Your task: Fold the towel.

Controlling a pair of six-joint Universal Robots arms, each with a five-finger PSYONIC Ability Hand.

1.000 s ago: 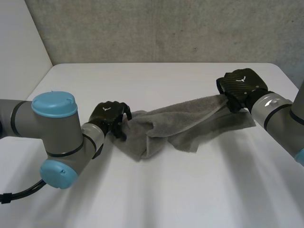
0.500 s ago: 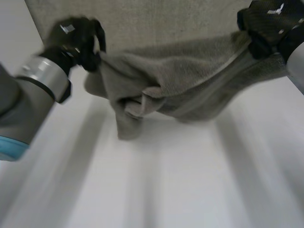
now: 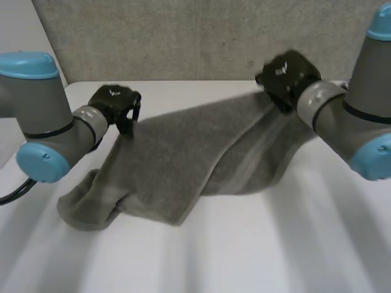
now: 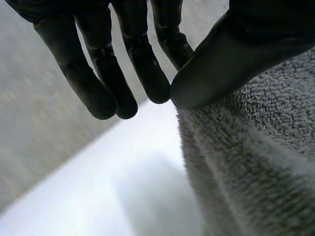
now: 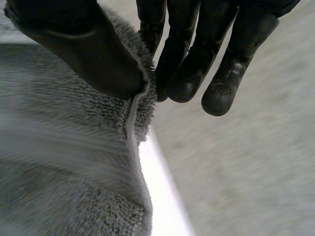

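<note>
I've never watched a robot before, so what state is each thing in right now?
Grey terry towel: held up by two ends, lower part crumpled on the white table.
Black left hand: shut, pinching a towel corner.
Black right hand: shut, pinching the towel's hemmed edge.

Towel (image 3: 183,146) partly on table (image 3: 263,250)

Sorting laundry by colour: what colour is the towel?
The towel is grey, with a lighter band near one edge; best in the head view.

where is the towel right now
In the head view the towel hangs mid-table, its upper corners pinched by the left hand and the right hand, its lower part resting on the table.
</note>
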